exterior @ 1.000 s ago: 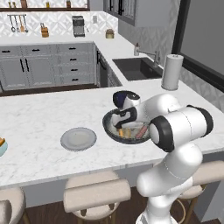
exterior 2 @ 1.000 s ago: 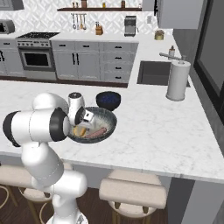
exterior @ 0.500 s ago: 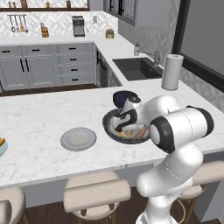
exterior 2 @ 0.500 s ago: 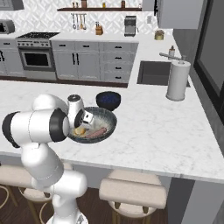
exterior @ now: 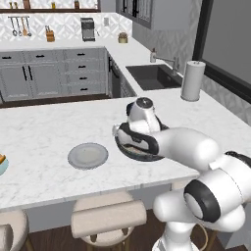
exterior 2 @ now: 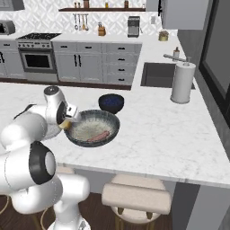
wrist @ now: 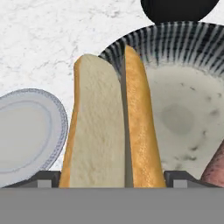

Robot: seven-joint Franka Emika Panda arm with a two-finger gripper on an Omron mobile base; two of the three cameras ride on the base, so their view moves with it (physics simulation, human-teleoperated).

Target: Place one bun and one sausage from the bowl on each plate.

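Observation:
In the hand view a split bun stands upright between my fingertips, and my gripper is shut on it. It hangs over the left rim of the dark ribbed bowl. One reddish sausage lies inside that bowl. Just left of the bowl sits the grey plate; the left base view has this plate to the left of my gripper. At that view's left edge is the pale blue plate with something tan on it.
A small dark navy bowl stands just behind the big bowl. A paper towel roll and the sink are at the back right. Stools line the counter's near edge.
My jaws have closed on the bun. The hand has risen out of the bowl and moved toward its left rim, carrying the bun.

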